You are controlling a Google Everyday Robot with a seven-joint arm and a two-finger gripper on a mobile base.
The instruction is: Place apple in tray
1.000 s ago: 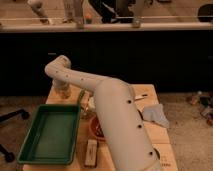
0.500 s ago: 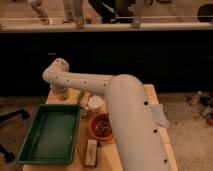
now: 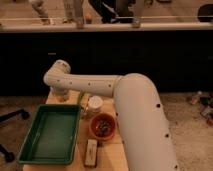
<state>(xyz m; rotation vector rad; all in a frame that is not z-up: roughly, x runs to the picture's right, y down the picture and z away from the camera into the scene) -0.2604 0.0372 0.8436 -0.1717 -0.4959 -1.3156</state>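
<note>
The robot's white arm (image 3: pixel 131 102) rose from the lower right of the frame and reached across to the upper left, bending at a rounded joint above the far left corner of the wooden table (image 3: pixel 107 149). The gripper (image 3: pixel 60 93) hung just under that joint, pointing down at the table's far left corner, just beyond the far rim of the tray. Whether it was released or clenched could not be told, as the wrist and the dim light hid it. A small yellowish-orange shape, taken for the apple (image 3: pixel 61 98), sat right at the gripper's lower end; whether it was gripped or resting on the table could not be told, but it was outside the tray. The dark green tray (image 3: pixel 49 134) lay on the left side of the table, in the lower left of the frame, long side running away from the camera. Right of the tray's far corner stood a small white lidded container (image 3: pixel 94 104), and just below it a round brown bowl (image 3: pixel 93 128) with dark bits inside, close against the arm. A narrow pale rectangular block (image 3: pixel 91 152) lay below the bowl, beside the tray's near right corner.
</note>
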